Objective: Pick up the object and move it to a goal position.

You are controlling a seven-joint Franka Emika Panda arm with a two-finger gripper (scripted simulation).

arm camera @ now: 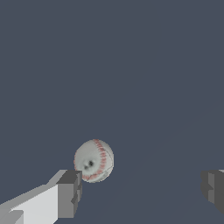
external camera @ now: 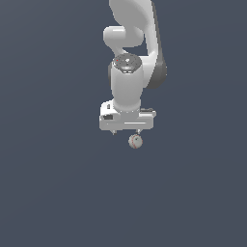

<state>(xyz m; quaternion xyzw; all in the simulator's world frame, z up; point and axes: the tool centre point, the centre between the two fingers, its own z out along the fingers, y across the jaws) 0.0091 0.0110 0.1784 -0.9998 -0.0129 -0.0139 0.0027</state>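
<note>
I see the gripper [arm camera: 140,192] spread wide with nothing in it, 1 finger [arm camera: 69,194] just beside the ball [arm camera: 93,160], the other well apart. The ball rests on the table [external camera: 48,193] below it, off-centre between the jaws. I judge it light, hard and prone to roll (grip across its middle). Nothing else stands nearby.

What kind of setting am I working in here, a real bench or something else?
Most likely a bare simulated workspace, not a real bench. The flat grey-blue ground has no texture, edges or furniture. Only the smoothly rendered white arm with its open tool and a small baseball are in view.
</note>
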